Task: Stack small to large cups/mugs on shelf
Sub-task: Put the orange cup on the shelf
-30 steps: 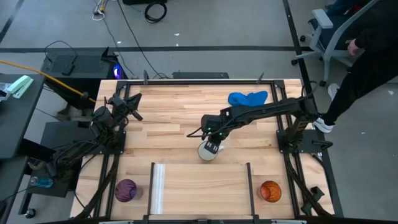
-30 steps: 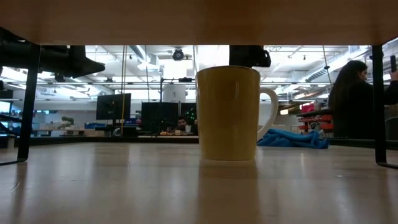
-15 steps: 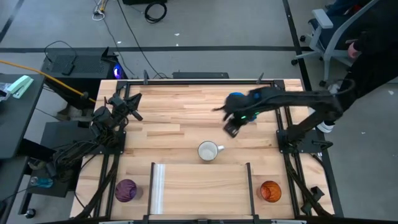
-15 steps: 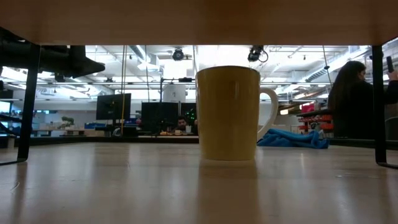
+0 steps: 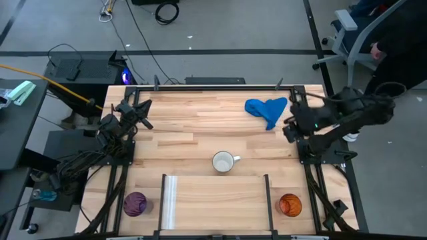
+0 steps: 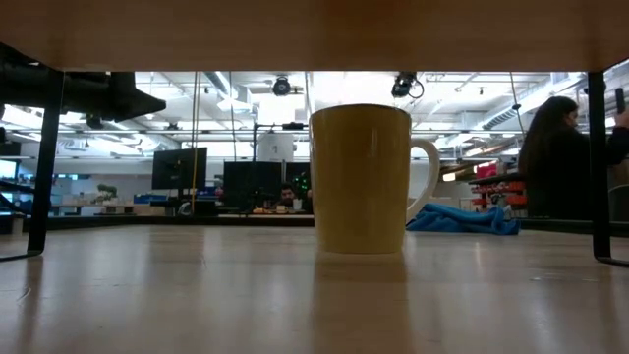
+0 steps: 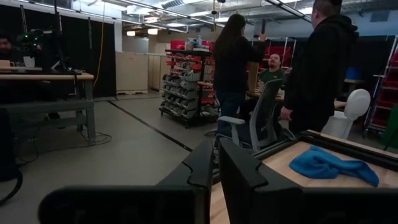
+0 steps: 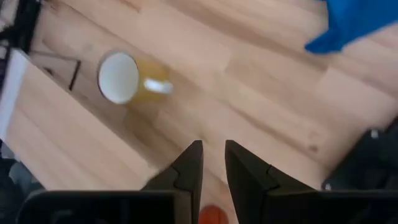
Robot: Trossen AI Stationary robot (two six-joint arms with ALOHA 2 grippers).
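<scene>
- One white mug (image 5: 223,162) with a handle stands upright mid-bench, just beyond the shelf (image 5: 217,199).
- Right tool (image 5: 289,131), near the blue cloth (image 5: 266,109), slightly spread, holds nothing.
- Left tool (image 7: 213,163) waits, fingers nearly together, empty.

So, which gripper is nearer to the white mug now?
The right gripper, beside the blue cloth, up and right of the white mug. The left gripper rests farther, at the table's left edge.

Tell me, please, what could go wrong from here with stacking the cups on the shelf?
1. The white mug stands just outside the shelf, so no cup is on it yet.
2. Its handle may stop another cup nesting.
3. The purple cup and orange cup sit beyond the shelf's ends, far apart; the right gripper is off by the blue cloth.
</scene>
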